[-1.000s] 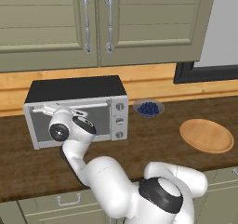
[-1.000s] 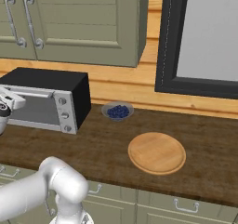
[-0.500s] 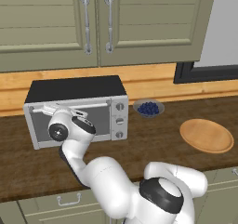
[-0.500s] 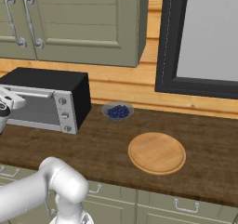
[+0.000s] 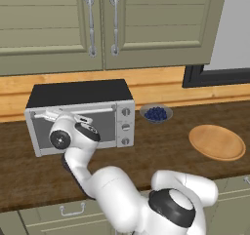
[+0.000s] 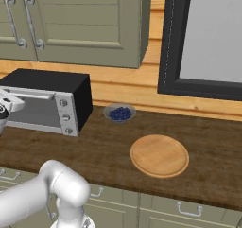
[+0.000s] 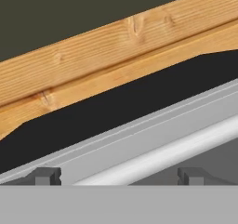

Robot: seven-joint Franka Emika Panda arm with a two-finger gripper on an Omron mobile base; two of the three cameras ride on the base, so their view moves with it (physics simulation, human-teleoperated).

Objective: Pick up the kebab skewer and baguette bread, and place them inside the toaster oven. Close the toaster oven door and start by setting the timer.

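Toaster oven door (image 5: 73,127) shut, just ahead of the jaws (image 7: 118,176), spread wide with nothing between them. Bar handle (image 7: 186,146) lying crosswise right in front of the fingertips (image 7: 46,175), long axis running from one tip toward the other (so a straddle needs a quarter turn of the wrist). Beyond it, silver frame, then black top of the toaster oven (image 5: 80,93), then wooden wall strip. Skewer and baguette not made out on the bench (image 6: 104,146).

hand (image 7: 118,176) wide open | door handle (image 7: 186,146) btwn tips | oven top (image 7: 116,107) above
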